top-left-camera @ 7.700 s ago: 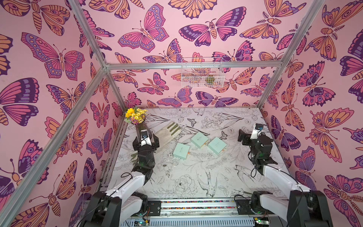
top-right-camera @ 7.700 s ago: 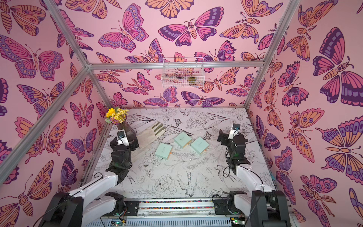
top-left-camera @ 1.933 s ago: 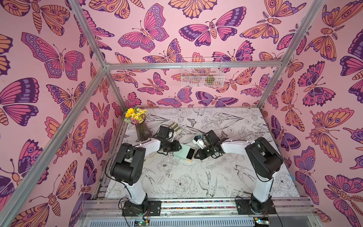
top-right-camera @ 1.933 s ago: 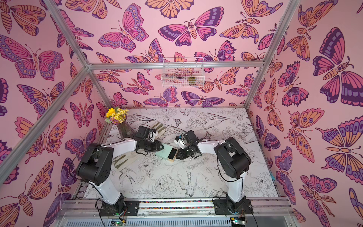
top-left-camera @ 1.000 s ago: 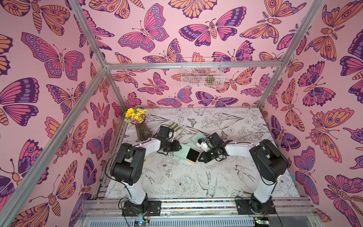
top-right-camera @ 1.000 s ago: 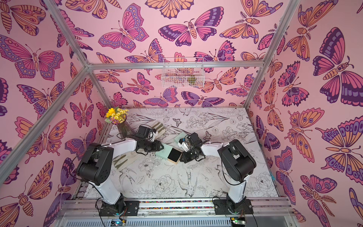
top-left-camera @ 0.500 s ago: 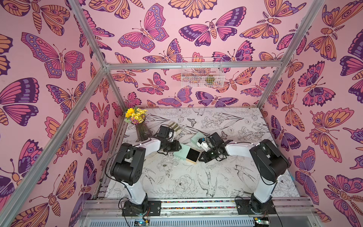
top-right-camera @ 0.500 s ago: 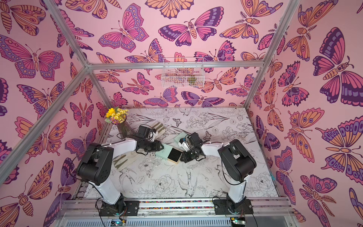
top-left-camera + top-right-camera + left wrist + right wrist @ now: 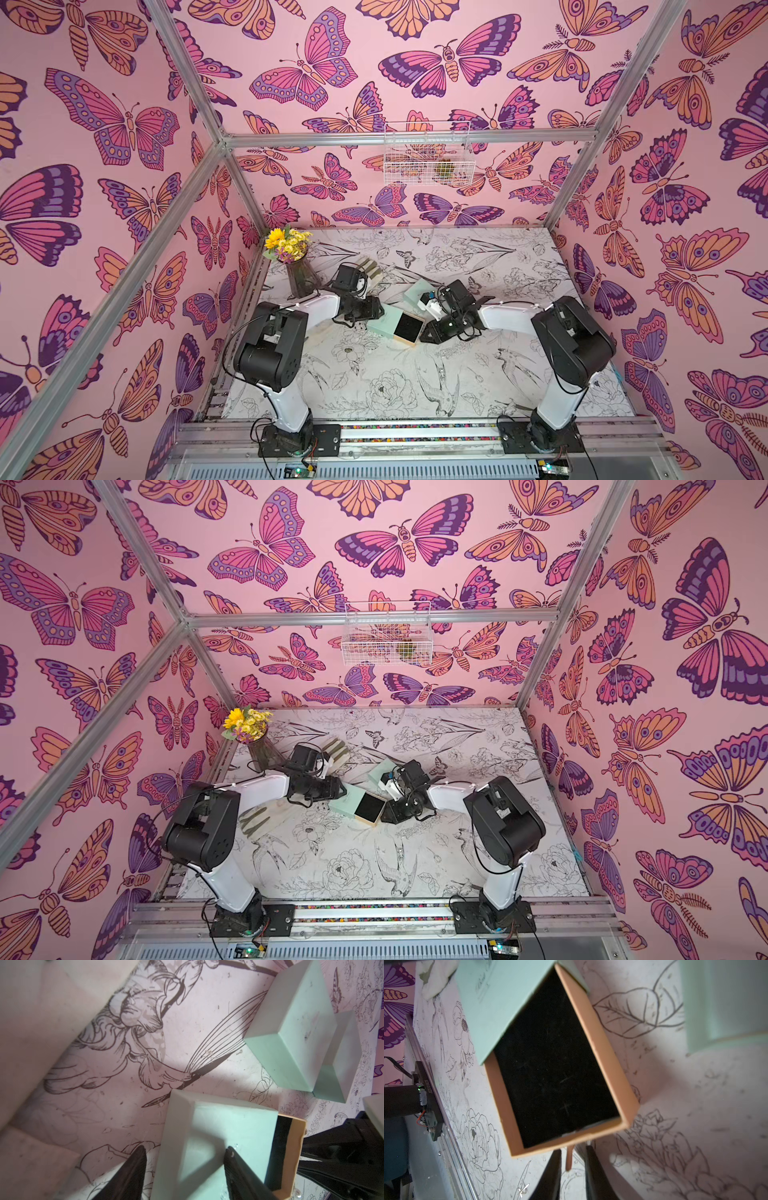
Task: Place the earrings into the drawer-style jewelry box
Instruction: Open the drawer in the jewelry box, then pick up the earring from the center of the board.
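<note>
Floral tabletop [image 9: 374, 399], spare mint boxes [image 9: 291, 1028] by drawer [image 9: 556, 1068]; left tool [image 9: 184, 1148], right tool [image 9: 573, 1150]: jaws apart.

White arm links [image 9: 286, 399], bulky black joint housings [image 9: 270, 345], black base plates [image 9: 328, 440] — tapered black gripper fingers [image 9: 551, 1176]

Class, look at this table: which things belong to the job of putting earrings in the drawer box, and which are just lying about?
Job: mint sleeve, pulled-out drawer, pull tab, left gripper, right gripper. Earrings not clearly visible.
Lying about: two closed mint boxes, flower vase, green-striped beige cloth, wire basket.
</note>
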Tool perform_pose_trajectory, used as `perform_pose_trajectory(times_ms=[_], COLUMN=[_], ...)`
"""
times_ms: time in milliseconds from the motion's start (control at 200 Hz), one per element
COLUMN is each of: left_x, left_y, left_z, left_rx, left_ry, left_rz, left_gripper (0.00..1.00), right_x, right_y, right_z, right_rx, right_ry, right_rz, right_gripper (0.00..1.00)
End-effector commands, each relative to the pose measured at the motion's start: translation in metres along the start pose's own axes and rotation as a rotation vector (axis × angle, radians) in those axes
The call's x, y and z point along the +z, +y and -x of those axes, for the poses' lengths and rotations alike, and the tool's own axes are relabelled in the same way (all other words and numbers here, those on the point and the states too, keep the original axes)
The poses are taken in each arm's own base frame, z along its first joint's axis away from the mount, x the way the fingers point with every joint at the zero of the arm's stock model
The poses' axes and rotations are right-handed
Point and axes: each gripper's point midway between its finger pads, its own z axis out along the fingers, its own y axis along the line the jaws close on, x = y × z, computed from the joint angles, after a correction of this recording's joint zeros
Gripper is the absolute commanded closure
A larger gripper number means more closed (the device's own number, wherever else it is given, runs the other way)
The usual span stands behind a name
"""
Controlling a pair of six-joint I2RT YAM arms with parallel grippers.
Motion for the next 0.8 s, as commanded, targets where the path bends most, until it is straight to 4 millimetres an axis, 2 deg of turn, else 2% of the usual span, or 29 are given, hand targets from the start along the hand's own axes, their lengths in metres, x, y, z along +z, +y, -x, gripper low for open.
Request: perform_pose_trajectory(times_ms=[0, 155, 210, 325, 431, 576, 681, 701, 771, 796], left_x=[-0.016, -0.048, -0.059, -0.074, -0.079, -0.076, -0.069, -0.067, -0.057, -0.065], left_y=[-0.002, -0.008, -0.009, -0.017, -0.03, -0.056, -0.07, -0.072, -0.073, -0.079], left_z=[0.006, 0.022, 0.023, 0.016, 0.003, -0.023, -0.04, -0.043, -0.054, -0.053], left_rx=[-0.016, -0.009, 0.001, 0.048, 0.108, 0.185, 0.178, 0.171, 0.136, 0.135], left_ry=[-0.018, -0.123, -0.153, -0.195, -0.214, -0.233, -0.236, -0.236, -0.223, -0.252], left_rz=[0.037, 0.085, 0.107, 0.129, 0.144, 0.121, 0.048, 0.032, -0.009, -0.039], left_gripper=[0.33, 0.2, 0.16, 0.13, 0.13, 0.14, 0.15, 0.15, 0.16, 0.16], right_x=[-0.017, -0.042, -0.059, -0.083, -0.094, -0.097, -0.089, -0.082, -0.075, -0.072], right_y=[-0.001, -0.009, -0.013, -0.032, -0.039, -0.037, -0.028, -0.031, -0.032, -0.033], right_z=[-0.003, -0.01, -0.01, -0.021, -0.026, -0.023, -0.014, -0.016, -0.012, -0.01], right_rx=[0.028, 0.092, 0.114, 0.162, 0.157, 0.152, 0.107, 0.103, 0.08, 0.077], right_ry=[-0.018, -0.063, -0.095, -0.068, -0.013, 0.043, 0.054, 0.081, 0.099, 0.101], right_rz=[-0.044, -0.167, -0.238, -0.409, -0.486, -0.509, -0.499, -0.504, -0.506, -0.501], right_gripper=[0.74, 0.74, 0.74, 0.75, 0.75, 0.73, 0.71, 0.71, 0.71, 0.71])
